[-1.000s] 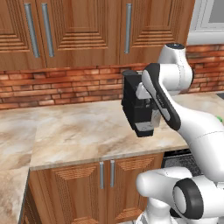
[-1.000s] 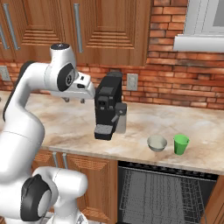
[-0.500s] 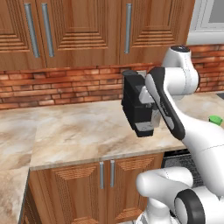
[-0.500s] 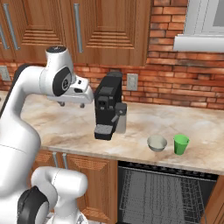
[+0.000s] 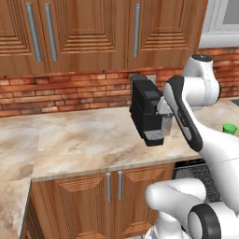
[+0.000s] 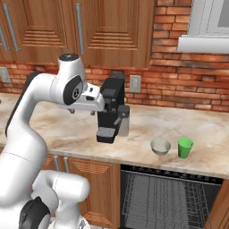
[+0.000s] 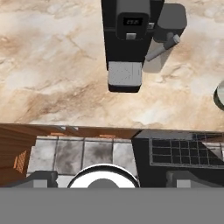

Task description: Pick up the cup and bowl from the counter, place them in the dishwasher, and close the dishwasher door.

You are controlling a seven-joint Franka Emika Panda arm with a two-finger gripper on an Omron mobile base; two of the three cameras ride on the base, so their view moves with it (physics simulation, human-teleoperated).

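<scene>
Fingers [image 7: 41, 178] are spread wide, holding nothing. Small green cup [image 6: 184, 147] stands just beside pale round bowl [image 6: 160, 146] near the marbled stone counter's [image 6: 67, 129] front edge.

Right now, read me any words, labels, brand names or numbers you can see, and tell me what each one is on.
No text can be read.
Coffee machine: a small dark display panel on top shows faint marks, too small and blurred to read.
Cup, bowl, dishwasher: no lettering visible.

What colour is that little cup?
Bright green; the cup shows best in the right base view.
</scene>
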